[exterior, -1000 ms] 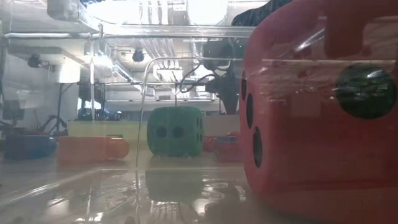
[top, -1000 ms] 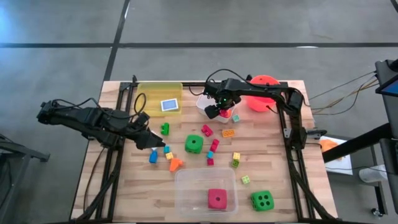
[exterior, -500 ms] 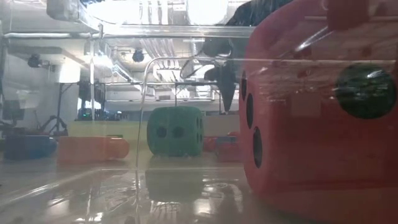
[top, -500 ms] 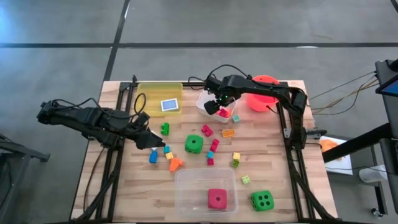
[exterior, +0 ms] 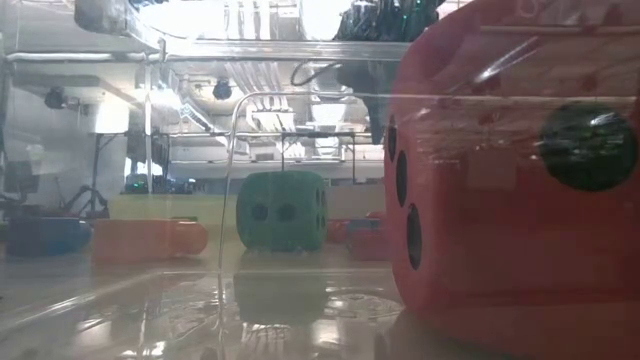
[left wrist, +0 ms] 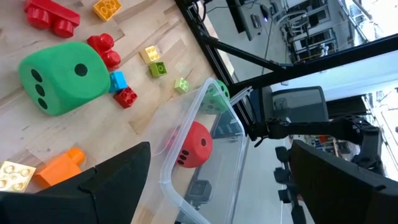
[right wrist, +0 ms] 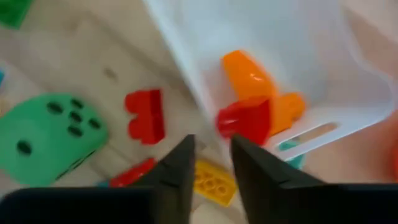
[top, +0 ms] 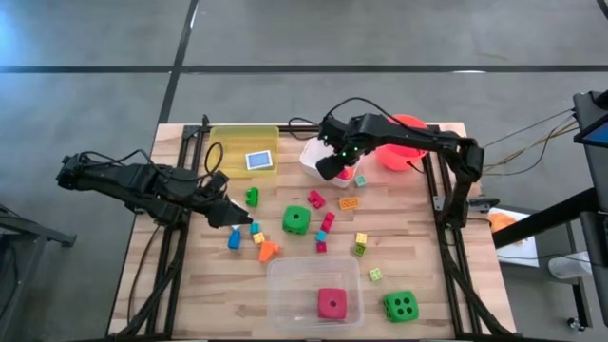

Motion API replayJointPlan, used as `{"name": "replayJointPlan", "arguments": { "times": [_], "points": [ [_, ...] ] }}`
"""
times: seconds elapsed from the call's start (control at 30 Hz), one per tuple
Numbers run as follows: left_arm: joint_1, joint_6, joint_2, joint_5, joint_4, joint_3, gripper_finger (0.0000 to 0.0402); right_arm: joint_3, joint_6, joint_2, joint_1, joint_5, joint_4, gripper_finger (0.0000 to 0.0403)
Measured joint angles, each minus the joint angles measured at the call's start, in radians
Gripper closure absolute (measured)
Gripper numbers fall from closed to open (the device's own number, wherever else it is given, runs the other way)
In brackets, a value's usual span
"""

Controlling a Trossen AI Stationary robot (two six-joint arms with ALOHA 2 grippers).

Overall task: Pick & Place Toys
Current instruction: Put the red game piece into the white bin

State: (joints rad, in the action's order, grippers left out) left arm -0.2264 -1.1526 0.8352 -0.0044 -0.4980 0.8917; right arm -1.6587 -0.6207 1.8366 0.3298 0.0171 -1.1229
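Observation:
Small bright blocks lie scattered on the wooden table (top: 190, 275) around a green die (top: 296, 220). A pink die (top: 332, 304) sits in the clear tub (top: 285, 275), and a second green die (top: 401, 306) lies to its right. My right gripper (top: 328, 168) hangs over the white tub (top: 313, 149), its fingers a narrow gap apart (right wrist: 212, 146) and empty. A red block (right wrist: 244, 121) lies in that tub beside orange blocks (right wrist: 255, 81). My left gripper (top: 237, 220) is open (left wrist: 219, 149) and empty, high at the table's left by a blue block (top: 234, 240).
A yellow tub (top: 233, 138) with a blue tile (top: 259, 161) stands at the far left of centre. An orange bucket (top: 404, 150) stands at the far right. Black frame rails (top: 446, 256) run along both table sides.
My right gripper has risen above the white tub and drifted slightly toward the table's far edge; in the low view it has gone up towards the picture's top. My left arm has kept still.

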Motion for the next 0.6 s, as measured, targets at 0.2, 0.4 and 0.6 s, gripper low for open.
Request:
{"name": "replayJointPlan", "arguments": {
  "times": [0.2,0.4,0.6],
  "points": [
    [0.0,0.001,0.0,-0.003,0.0,0.0,0.0032,0.02,-0.003,0.025,-0.028,0.01,-0.003,0.0387],
    [0.0,0.0,0.0,-0.003,0.0,0.0,0.0031,0.057,-0.004,0.031,-0.02,-0.017,0.013,0.0394],
    [0.0,0.0,0.0,-0.003,0.0,0.0,0.0031,0.081,-0.003,0.033,0.0,-0.019,0.013,0.0394]
  ]
}}
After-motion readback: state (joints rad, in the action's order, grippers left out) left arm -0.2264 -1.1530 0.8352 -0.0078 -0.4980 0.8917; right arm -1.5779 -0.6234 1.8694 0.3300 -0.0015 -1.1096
